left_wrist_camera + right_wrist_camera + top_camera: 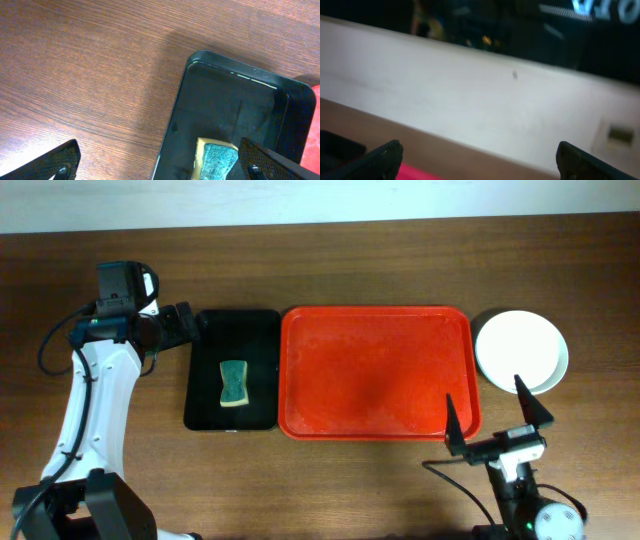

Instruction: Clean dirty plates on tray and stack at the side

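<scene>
From overhead, we see a brown wooden table (330,480) with a fine grain, and a pale strip of the room running along its far edge. The tray (375,370) lies near the middle, its red floor glossy. Just to its right, off the tray, the plates (520,352) sit stacked on the bare wood. The white one is on top and a pale green rim peeks out beneath it; we cannot make out any more of the stack. A smaller black tray (232,368) lies just beside the red one on the other side and holds a green-and-yellow sponge (233,383). The left hand (188,328) hovers by the black tray's far corner with its fingers spread wide, holding nothing. The right hand (484,392) stands at the red tray's near right corner, also wide and holding nothing.

From the left wrist, we see the wood grain running at a slant and the black tray's wet, shiny floor. The sponge sits at the frame's lower edge, between the spread fingers.

From the right wrist, the picture is blurred. We see a pale wall band under dark glass with smeared lights, a strip of brown table below, and a red sliver at the bottom.
</scene>
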{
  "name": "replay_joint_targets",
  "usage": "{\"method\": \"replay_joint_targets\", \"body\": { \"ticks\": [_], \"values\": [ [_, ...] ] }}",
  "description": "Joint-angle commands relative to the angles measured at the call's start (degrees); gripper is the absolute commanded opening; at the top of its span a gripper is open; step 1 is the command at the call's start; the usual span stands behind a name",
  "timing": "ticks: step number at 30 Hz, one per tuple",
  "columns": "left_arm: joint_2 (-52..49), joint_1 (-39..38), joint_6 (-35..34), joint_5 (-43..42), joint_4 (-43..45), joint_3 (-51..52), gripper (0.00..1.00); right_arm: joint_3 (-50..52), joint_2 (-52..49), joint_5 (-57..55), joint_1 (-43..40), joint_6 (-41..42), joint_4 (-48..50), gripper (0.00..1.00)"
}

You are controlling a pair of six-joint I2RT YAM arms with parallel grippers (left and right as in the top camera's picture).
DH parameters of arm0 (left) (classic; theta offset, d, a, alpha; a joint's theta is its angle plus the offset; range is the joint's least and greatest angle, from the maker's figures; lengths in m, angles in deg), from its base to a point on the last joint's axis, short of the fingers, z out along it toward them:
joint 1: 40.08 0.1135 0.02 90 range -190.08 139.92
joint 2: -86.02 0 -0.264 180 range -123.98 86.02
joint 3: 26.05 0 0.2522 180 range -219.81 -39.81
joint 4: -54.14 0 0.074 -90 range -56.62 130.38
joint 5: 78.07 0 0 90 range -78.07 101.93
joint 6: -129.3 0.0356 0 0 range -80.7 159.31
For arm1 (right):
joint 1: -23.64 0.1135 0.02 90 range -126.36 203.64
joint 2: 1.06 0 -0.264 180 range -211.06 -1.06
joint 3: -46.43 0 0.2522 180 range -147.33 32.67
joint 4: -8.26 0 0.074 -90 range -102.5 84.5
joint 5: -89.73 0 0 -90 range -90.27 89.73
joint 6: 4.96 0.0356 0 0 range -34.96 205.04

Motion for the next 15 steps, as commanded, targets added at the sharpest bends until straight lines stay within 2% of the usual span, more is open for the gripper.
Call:
{"method": "replay_joint_targets", "body": {
  "ticks": [1,6,11,15],
  "values": [
    [0.24,0.11,0.11,0.42,0.11,-0.59,0.99,4.07,0.63,-8.63,0.42,6.75,-0.17,0.98],
    [0.24,0.11,0.11,0.42,0.11,-0.59,0.99,7.21,0.66,-13.00,0.44,11.67,-2.71,0.98],
    [0.24,0.11,0.11,0.39,0.11,-0.59,0.99,7.21,0.66,-13.14,0.42,11.63,-14.05,0.98],
    [0.24,0.11,0.11,0.42,0.11,-0.59,0.99,7.21,0.66,-12.96,0.42,11.04,-13.68,0.98]
  ]
}}
